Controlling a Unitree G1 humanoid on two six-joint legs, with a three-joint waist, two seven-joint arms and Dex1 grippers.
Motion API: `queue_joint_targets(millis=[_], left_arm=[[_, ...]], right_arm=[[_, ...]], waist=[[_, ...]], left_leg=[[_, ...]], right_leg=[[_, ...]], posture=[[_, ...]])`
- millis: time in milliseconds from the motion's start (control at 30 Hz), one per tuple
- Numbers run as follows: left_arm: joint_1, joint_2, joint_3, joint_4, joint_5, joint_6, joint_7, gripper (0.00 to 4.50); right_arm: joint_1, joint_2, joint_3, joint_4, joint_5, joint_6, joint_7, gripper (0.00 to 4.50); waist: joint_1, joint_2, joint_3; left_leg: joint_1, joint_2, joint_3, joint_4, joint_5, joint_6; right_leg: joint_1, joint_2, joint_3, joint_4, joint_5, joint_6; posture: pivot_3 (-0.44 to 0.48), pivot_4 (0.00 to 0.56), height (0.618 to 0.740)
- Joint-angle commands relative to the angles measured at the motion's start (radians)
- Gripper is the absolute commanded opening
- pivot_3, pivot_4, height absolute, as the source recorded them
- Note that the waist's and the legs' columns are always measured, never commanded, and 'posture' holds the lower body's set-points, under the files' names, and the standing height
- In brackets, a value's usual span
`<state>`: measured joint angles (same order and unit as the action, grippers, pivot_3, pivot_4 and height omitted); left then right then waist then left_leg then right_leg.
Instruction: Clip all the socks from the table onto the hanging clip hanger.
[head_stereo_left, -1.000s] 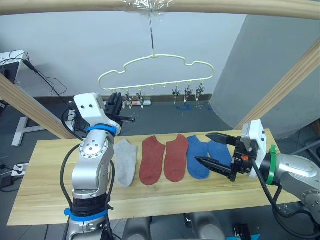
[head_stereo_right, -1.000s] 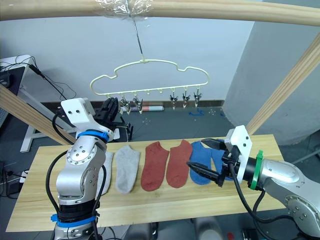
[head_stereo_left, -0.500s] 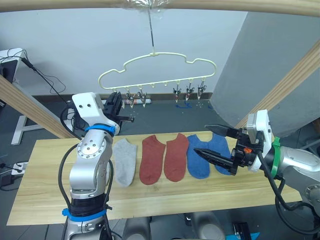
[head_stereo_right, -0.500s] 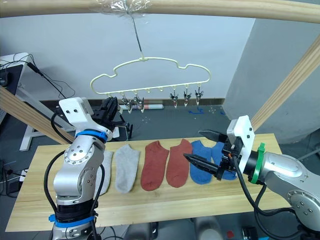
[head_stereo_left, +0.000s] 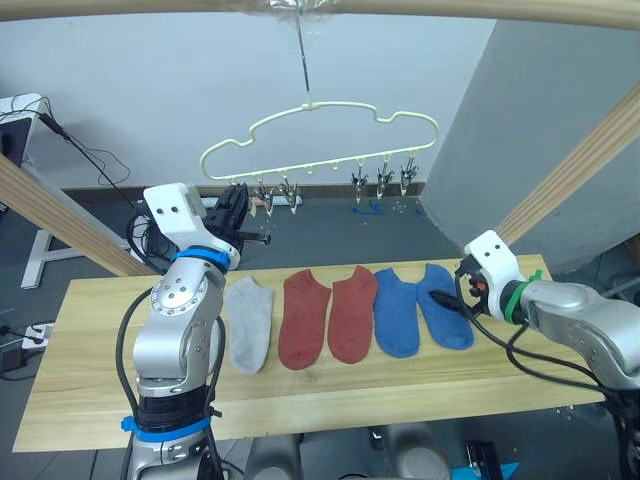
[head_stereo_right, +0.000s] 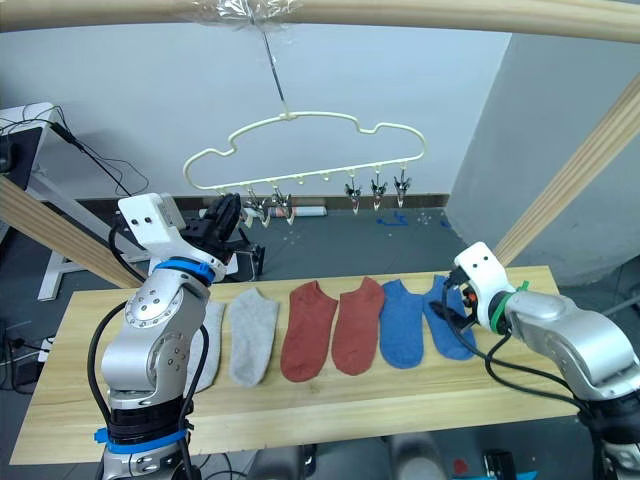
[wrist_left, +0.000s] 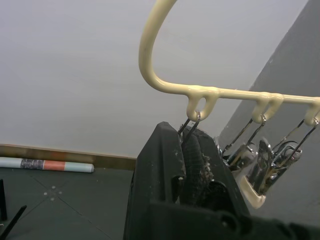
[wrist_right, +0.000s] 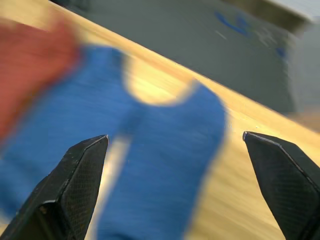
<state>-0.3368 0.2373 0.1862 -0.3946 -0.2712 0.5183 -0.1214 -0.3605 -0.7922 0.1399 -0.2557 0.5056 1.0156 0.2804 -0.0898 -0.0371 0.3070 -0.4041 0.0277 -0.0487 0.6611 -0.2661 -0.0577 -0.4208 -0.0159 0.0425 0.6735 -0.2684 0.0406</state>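
The right gripper hangs with its two black fingers spread wide directly over the outermost blue ankle sock, the cuff lying just ahead of the fingertips, apparently so it can drop straight down and pinch the fabric. A second ago that arm reached sideways over the blue pair; it has since turned to point down at the light wood plank table. The left gripper is raised to the pale yellow wavy wire clip hanger, fingers closed around its end metal clip, likely to steady or open it, unchanged from before. The rust-red and grey socks lie flat between the arms.
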Motion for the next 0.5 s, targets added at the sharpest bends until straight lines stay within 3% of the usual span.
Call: queue_joint_targets(millis=[33,233,500], left_arm=[[0.0,0.007,0.008,-0.042,-0.004,-0.005,0.002,0.01],[0.002,0.004,-0.001,-0.068,-0.003,0.011,0.013,0.01],[-0.008,0.01,-0.003,-0.099,-0.004,0.051,0.026,0.01]], right_arm=[[-0.041,0.046,0.006,0.072,-0.092,-0.019,-0.029,4.5],[-0.088,0.129,0.035,0.235,-0.206,-0.107,-0.007,4.5],[-0.128,0.208,0.023,0.306,-0.265,-0.095,0.019,4.5]], waist=[[-0.001,0.001,0.001],[0.0,0.001,0.001],[0.0,0.003,0.003]], left_leg=[[0.0,0.0,0.0,0.0,0.0,0.0],[0.0,0.0,0.0,0.0,0.0,0.0],[0.0,0.0,0.0,0.0,0.0,0.0]], right_leg=[[0.0,0.0,0.0,0.0,0.0,0.0],[0.0,0.0,0.0,0.0,0.0,0.0],[0.0,0.0,0.0,0.001,0.0,0.0]], posture=[[-0.192,0.324,0.74],[-0.186,0.323,0.74],[-0.177,0.33,0.74]])
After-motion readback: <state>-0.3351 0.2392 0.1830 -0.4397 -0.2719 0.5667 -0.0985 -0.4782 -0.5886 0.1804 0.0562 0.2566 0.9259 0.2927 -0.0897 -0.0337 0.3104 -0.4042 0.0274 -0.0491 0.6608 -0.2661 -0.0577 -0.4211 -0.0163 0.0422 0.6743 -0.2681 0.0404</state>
